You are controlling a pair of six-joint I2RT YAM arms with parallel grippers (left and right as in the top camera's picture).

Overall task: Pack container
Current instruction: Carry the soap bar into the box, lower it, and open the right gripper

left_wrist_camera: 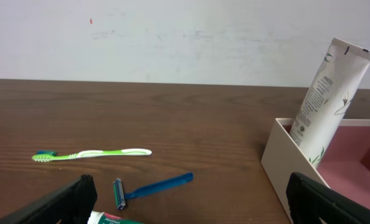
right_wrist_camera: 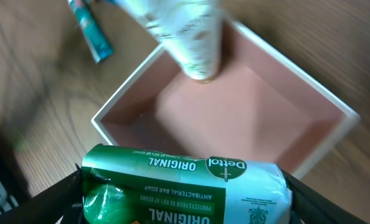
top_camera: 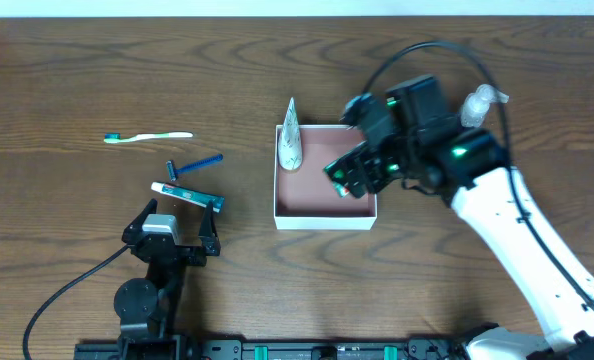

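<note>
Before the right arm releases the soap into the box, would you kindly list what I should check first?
1. soap held in the right gripper: ok.
2. Soap over the opening of the container: ok.
3. Bare floor free for it: ok, the right half is bare.
4. tube out of the way: ok, it leans at the left wall.
5. left gripper apart from the container: ok, open.
6. Soap's height above the floor: cannot tell.

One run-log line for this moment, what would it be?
right gripper: shut on soap bar over container | left gripper: open | tube: leaning in container
</note>
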